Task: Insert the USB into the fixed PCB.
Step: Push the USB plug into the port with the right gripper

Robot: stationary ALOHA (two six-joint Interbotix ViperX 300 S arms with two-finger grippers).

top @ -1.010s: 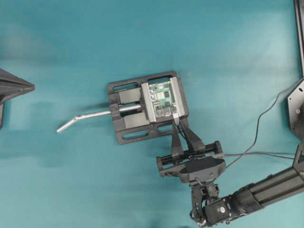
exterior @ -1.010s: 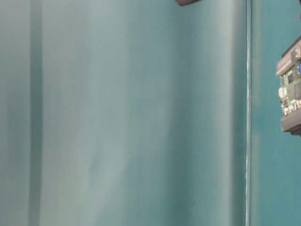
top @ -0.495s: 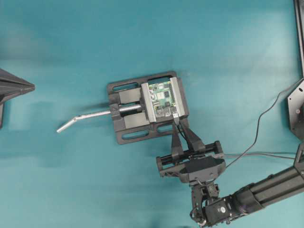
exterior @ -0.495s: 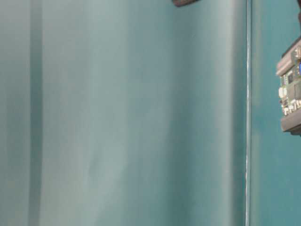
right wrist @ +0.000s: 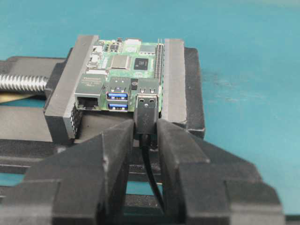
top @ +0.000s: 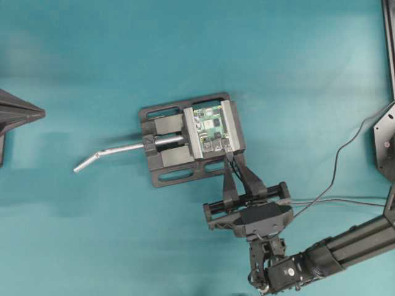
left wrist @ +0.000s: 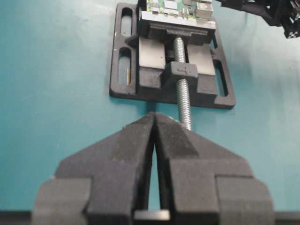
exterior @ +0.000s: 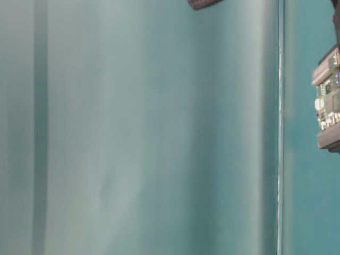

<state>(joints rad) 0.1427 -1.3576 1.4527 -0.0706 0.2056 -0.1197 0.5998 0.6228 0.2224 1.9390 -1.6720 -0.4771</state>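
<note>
The green PCB (top: pixel 213 127) sits clamped between the grey jaws of a black vise (top: pixel 166 154). My right gripper (top: pixel 229 161) is shut on the dark USB plug (right wrist: pixel 146 112), just in front of the board's near edge. In the right wrist view the plug's metal tip meets the rightmost port of the PCB (right wrist: pixel 124 63), beside the blue ports; how deep it sits I cannot tell. Its thin black cable (right wrist: pixel 150 173) runs back between the fingers. My left gripper (left wrist: pixel 153 117) is shut and empty, well short of the vise (left wrist: pixel 140 56).
The vise's silver screw handle (top: pixel 111 151) sticks out to the left. The USB cable (top: pixel 333 179) loops off to the right beside the right arm. My left gripper (top: pixel 42 113) rests at the far left edge. The table-level view catches the PCB (exterior: pixel 329 101) and vise jaws at its right edge.
My right gripper has crept slightly toward the board with the plug; less of the silver tip shows. The left arm has not moved.
</note>
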